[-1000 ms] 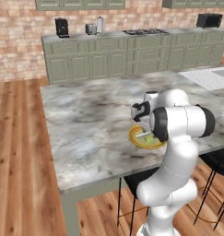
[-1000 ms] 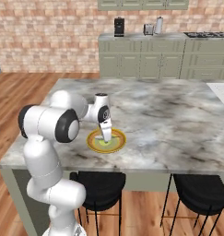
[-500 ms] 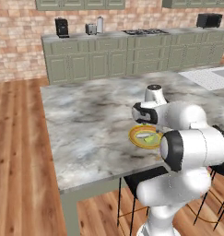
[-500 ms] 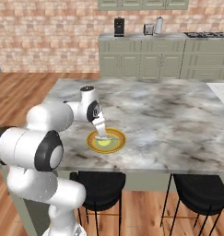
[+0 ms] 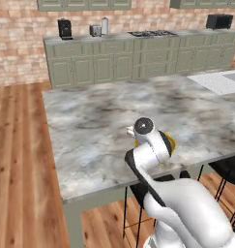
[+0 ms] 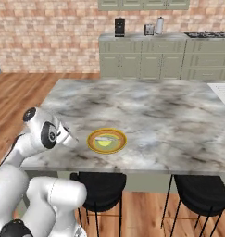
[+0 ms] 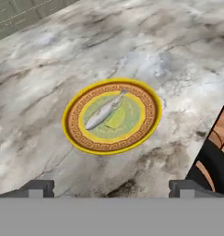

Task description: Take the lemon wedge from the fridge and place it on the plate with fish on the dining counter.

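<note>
Now lemon wedge [image 7: 117, 118] beside fish [image 7: 104, 110], lengthwise along it

green cabinets [image 5: 114, 65], brick wall [image 6: 49, 41], dark stools [image 6: 102, 185]

The plate [image 6: 107, 140] rests on the dining counter [image 6: 178, 120] near its front edge, carrying the fish [image 6: 104, 138] and the lemon wedge [image 6: 103, 143]. The gripper [image 6: 71, 139] is positioned just left of the plate. Two dark stools [image 6: 199, 194] stand below the counter.

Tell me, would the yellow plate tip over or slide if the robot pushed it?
Probably slide, not tip: the plate looks wide, shallow and flat on the smooth marble dining counter. The fish and lemon wedge might shift.
</note>
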Tool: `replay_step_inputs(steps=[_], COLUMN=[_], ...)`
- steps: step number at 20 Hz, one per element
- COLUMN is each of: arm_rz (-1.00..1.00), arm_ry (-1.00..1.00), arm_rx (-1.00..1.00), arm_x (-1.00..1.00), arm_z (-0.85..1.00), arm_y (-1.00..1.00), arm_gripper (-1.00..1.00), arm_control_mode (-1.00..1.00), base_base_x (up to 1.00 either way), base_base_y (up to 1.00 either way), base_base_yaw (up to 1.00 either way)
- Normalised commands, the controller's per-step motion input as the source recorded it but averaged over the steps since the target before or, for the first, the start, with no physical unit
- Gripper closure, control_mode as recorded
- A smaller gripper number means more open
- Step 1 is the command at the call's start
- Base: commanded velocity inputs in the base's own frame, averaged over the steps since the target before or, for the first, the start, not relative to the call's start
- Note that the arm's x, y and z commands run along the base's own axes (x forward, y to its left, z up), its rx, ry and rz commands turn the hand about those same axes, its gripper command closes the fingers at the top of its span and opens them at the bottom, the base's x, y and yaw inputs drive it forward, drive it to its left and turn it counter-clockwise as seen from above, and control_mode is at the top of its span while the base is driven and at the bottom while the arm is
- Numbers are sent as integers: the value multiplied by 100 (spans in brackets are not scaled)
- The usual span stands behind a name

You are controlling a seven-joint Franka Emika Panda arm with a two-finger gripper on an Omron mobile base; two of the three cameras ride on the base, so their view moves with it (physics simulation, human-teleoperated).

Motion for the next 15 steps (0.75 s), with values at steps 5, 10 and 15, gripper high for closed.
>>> replay_step_inputs(steps=[5,10,15], arm_rz=[23,17,23], arm_ry=[-53,-95,-17], arm_rx=[-23,-24,-24], arm_x=[-97,-72,-100], arm_z=[10,12,42], arm_y=[43,18,76], arm_gripper=[-100,-100,-100], arm_control_mode=[-100,-100,-100], base_base_x=[0,0,0], base_base_y=[0,0,0], base_base_yaw=[0,0,0])
